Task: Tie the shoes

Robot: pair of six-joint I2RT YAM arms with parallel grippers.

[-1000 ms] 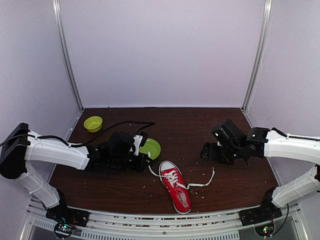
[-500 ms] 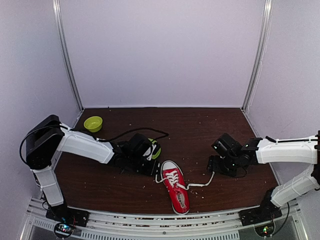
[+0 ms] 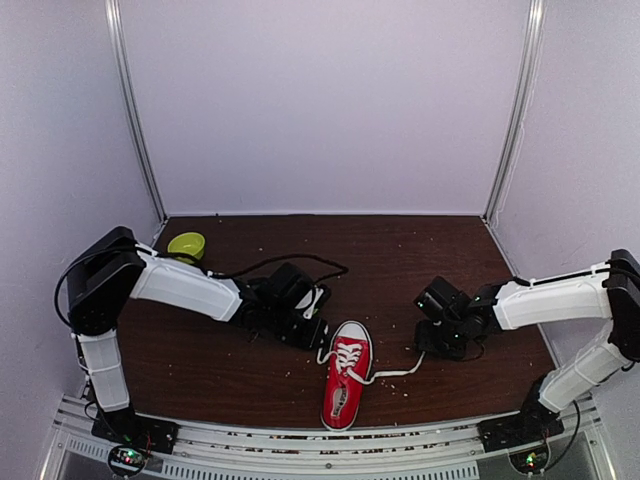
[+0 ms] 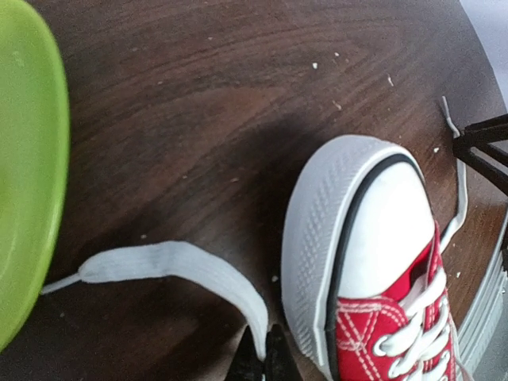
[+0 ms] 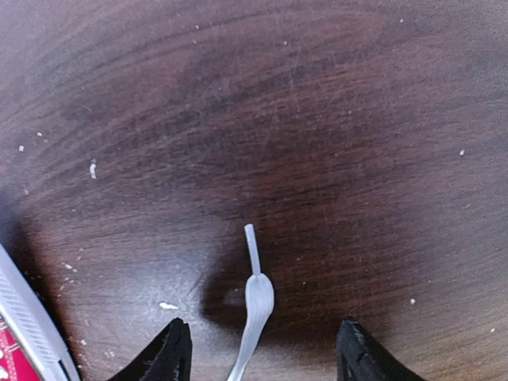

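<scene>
1. While my left gripper (image 4: 264, 359) has its jaws pressed together on the left lace (image 4: 178, 263), pinching it just beside the toe cap (image 4: 385, 230), my right gripper (image 5: 262, 349) stands with jaws spread. The right lace (image 5: 255, 298) lies flat on the table (image 5: 317, 119) between them, and as far as I can tell neither finger touches it.
2. Outward from the left jaws, the lace band runs away to its tip, which ends close to the plate (image 4: 24, 159). The shoe (image 3: 343, 385) lies just to the other side, toe toward these jaws.
3. Outward from the right jaws, only a strip of white sole shows at one side. The shoe sits between the two grippers, heel toward the arm bases.
4. I judge the step to be gathering both lace ends before any crossing, since no knot is formed yet. Next, the right jaws need to drop and close on the lace near its tip. Both ends then want lifting clear so they can cross above the tongue.
5. Count: one shoe, two loose lace ends, one plate, one bowl (image 3: 186, 246), two grippers.
</scene>
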